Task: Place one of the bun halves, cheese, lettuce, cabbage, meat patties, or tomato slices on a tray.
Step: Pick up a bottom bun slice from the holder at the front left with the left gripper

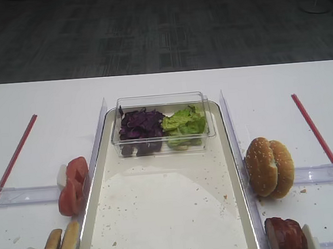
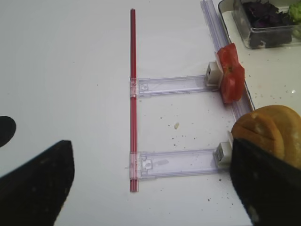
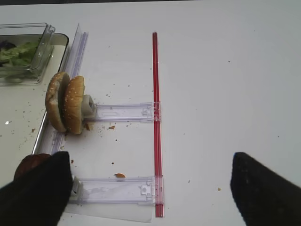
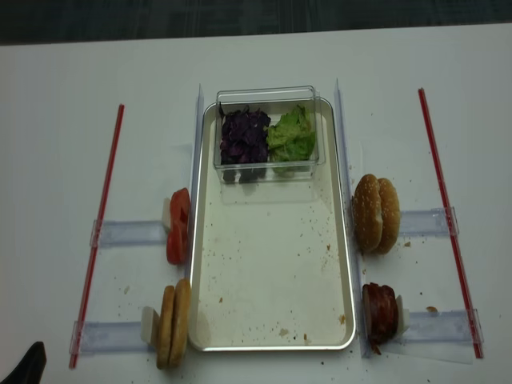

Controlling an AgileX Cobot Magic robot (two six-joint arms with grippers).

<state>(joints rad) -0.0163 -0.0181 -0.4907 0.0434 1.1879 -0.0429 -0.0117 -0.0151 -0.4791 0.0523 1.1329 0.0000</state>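
None of the food sits loose on the tray (image 4: 204,240) yet, and both grippers, left (image 2: 150,188) and right (image 3: 150,188), are wide open, holding nothing.

Both wrist views show broad, matte black gripper fingers (image 2: 37,183) with blunt, rounded tips (image 3: 263,188).

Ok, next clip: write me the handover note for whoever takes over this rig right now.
Left gripper: open, holding nothing, above the table left of the tray.
Right gripper: open, holding nothing, on the right side.
Tray bare except for crumbs and the clear tub with cabbage and lettuce.
Left of the tray: tomato slices, flat bun halves.
Right of the tray: sesame bun halves, meat patties.
Done: nothing placed.
Left: pick one item, set it on the tray.
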